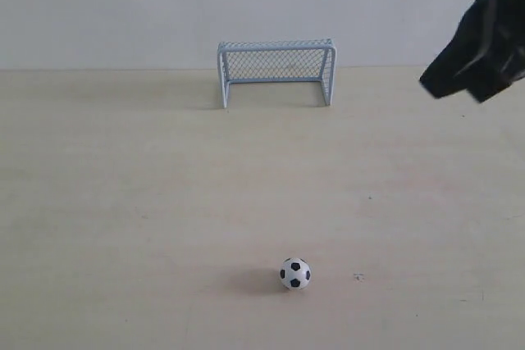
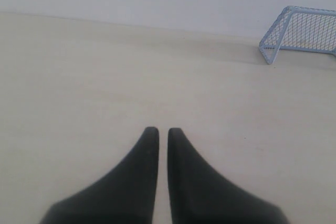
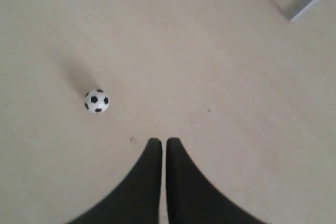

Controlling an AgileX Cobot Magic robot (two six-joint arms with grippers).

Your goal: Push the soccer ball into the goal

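The soccer ball (image 1: 295,274) rests on the pale table near its front edge, a little right of centre; the right wrist view has the soccer ball (image 3: 97,100) too. The goal (image 1: 276,70) stands upright at the back of the table by the wall, its open mouth facing the ball. One corner of the goal (image 2: 299,34) shows in the left wrist view. My right gripper (image 1: 459,88) hangs high at the right, well above and behind the ball; its black fingers are shut with nothing between them (image 3: 164,141). My left gripper (image 2: 163,129) is shut and empty, out of the exterior view.
The table (image 1: 123,202) is plain light wood with a white wall (image 1: 123,6) behind it. A small dark speck (image 1: 358,276) lies to the right of the ball.
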